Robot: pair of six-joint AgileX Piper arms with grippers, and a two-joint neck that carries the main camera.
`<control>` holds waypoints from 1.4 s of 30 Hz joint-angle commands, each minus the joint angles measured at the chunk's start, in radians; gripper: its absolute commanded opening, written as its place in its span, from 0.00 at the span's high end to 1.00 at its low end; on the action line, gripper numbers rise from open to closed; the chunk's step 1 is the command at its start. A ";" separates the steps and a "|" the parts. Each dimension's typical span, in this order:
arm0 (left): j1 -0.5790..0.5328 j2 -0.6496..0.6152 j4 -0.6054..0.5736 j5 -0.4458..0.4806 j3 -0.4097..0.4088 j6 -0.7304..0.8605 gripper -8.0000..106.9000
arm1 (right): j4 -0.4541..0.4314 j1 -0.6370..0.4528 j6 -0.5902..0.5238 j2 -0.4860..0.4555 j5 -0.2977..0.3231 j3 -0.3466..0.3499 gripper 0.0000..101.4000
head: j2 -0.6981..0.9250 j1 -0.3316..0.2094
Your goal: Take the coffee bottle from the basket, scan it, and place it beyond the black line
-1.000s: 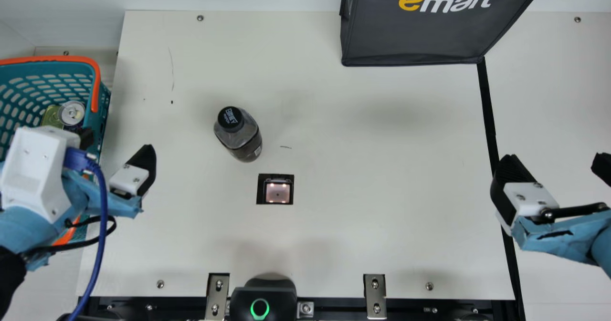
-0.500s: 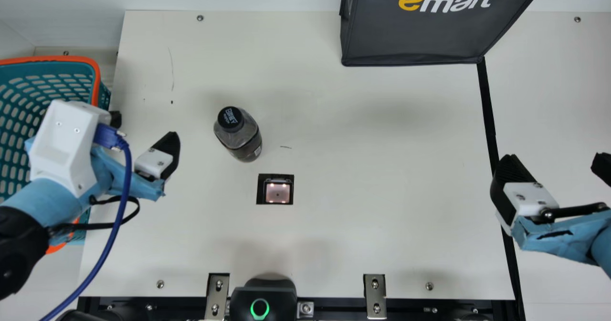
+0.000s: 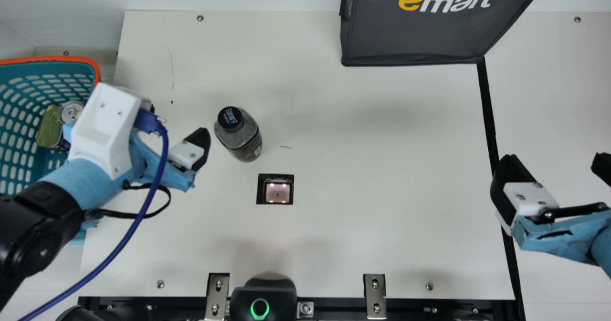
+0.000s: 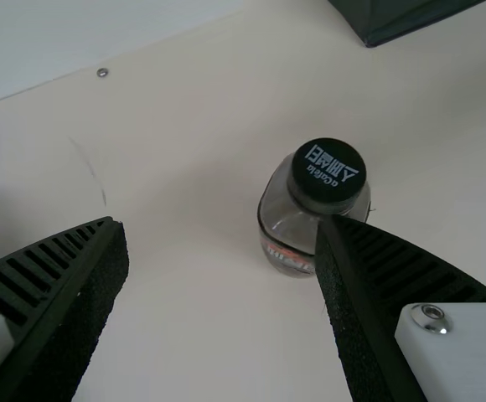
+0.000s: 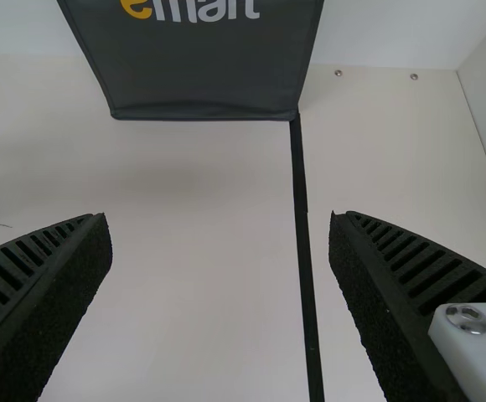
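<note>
Yellow and white lettering [image 3: 448,0] on grey bag [image 3: 410,39], white print [image 4: 331,165] on cap [image 4: 314,191] of coffee bottle [image 3: 243,142], label [image 4: 286,255] below

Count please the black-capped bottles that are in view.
1. The clear, black-capped bottle stands upright on the cream table, beyond and slightly left of the square black-framed scanner. Others may be hidden in the teal plastic basket with orange rim, behind the left arm.

the coffee bottle [image 3: 247,145], see-through and greyish with a round dark cap, stands upright on the table [image 3: 363,225], near the scanner [image 3: 278,193], beyond it and leftward. the teal, orange-rimmed basket [image 3: 62,59] sits well left of the scanner; the straight black line [image 3: 489,116] runs well right of it.
</note>
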 commanded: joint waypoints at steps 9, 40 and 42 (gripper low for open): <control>-0.078 0.084 0.084 0.029 -0.050 -0.148 0.15 | 0.000 0.000 0.000 0.000 0.000 0.000 0.10 | 0.000 -0.026; -0.194 0.274 0.188 0.103 -0.169 -0.474 0.15 | 0.000 0.000 0.000 0.000 0.000 0.000 0.10 | 0.000 -0.026; -0.197 0.283 0.193 0.106 -0.174 -0.481 0.15 | 0.000 0.000 0.000 0.000 0.000 0.000 0.10 | 0.000 -0.026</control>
